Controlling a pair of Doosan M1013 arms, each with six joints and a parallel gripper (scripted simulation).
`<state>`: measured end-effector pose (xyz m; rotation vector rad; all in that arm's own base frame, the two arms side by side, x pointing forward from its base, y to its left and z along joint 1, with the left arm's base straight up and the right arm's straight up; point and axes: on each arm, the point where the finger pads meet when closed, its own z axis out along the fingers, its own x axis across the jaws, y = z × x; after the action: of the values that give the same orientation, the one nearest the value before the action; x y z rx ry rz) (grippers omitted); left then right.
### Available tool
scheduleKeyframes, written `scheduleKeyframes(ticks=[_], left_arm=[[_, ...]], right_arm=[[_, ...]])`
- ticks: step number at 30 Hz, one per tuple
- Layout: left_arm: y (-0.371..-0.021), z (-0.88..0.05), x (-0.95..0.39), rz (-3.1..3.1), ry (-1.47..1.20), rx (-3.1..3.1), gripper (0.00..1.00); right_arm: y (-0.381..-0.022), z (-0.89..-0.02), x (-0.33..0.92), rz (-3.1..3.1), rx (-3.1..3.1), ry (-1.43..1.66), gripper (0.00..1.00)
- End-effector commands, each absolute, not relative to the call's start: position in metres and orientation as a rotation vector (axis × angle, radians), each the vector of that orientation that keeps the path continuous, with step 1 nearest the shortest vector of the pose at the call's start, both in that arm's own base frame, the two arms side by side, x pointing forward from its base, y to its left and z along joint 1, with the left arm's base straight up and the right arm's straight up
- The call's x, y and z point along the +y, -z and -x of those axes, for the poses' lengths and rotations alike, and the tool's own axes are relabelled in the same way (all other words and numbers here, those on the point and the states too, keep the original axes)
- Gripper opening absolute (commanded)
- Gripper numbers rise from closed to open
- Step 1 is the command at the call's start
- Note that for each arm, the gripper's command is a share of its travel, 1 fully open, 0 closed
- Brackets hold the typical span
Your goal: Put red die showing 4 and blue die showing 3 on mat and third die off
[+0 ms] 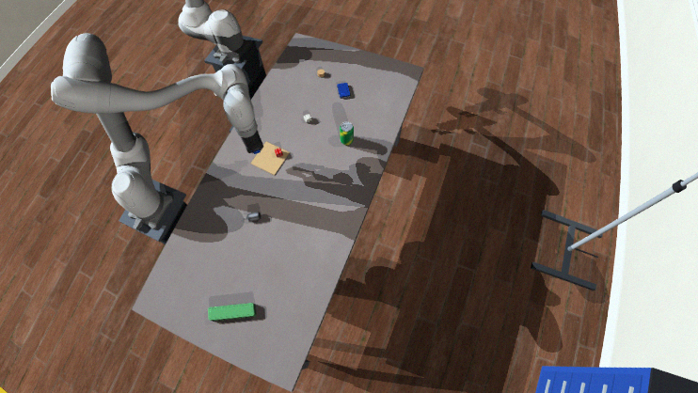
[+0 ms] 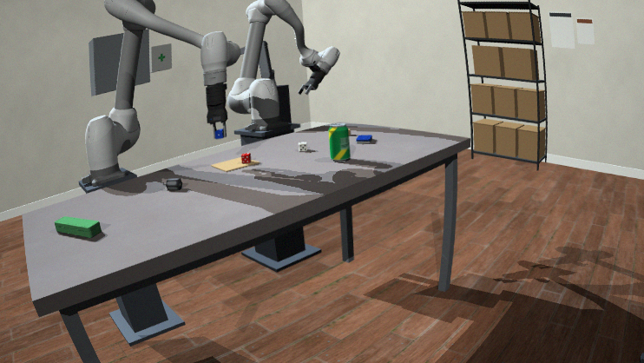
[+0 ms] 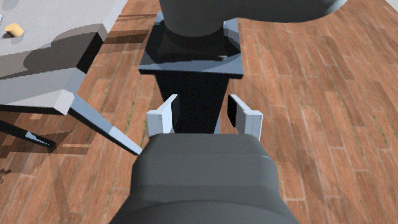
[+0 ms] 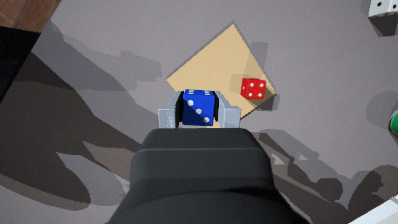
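The tan mat [image 1: 267, 165] [image 2: 226, 165] [image 4: 212, 57] lies on the table. The red die [image 1: 277, 152] [image 2: 246, 158] [image 4: 253, 88] sits flat near one corner of it, with 4 on top. My right gripper [image 2: 219, 134] [image 4: 198, 100] is shut on the blue die [image 2: 219, 133] [image 4: 198, 111] and holds it in the air above the mat's edge area. The blue die's upper face in the right wrist view shows 3. The white die [image 1: 308, 117] [image 2: 302, 146] [image 4: 384, 7] rests on the table off the mat. My left gripper [image 2: 305, 89] [image 3: 203, 104] is open and empty, away from the dice.
A green can [image 1: 346, 134] [image 2: 338, 143] stands beyond the white die. A blue block [image 1: 343, 89] [image 2: 364, 138] and small tan cylinder [image 1: 321, 72] [image 3: 14, 30] lie farther along. A dark object [image 1: 253, 216] [image 2: 174, 183] and green block [image 1: 231, 311] [image 2: 77, 227] lie on the mat's other side.
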<state>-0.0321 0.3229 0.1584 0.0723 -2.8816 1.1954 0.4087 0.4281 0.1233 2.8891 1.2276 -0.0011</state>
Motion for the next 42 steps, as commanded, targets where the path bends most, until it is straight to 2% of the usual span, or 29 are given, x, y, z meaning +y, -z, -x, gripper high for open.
scheduleKeyframes(ticks=[1,16,36,42], left_arm=[[-0.159,0.032,0.323,-0.072,-1.194,-2.882,1.00],[-0.159,0.032,0.323,-0.072,-1.194,-2.882,1.00],[-0.159,0.032,0.323,-0.072,-1.194,-2.882,1.00],[-0.159,0.032,0.323,-0.072,-1.194,-2.882,1.00]], right_arm=[[-0.124,-0.409,0.427,-2.889,1.233,0.000,0.57],[-0.118,-0.409,0.427,-2.889,1.233,0.000,0.57],[-0.043,-0.409,0.427,-2.889,1.233,0.000,0.57],[-0.030,-0.409,0.427,-2.889,1.233,0.000,0.57]])
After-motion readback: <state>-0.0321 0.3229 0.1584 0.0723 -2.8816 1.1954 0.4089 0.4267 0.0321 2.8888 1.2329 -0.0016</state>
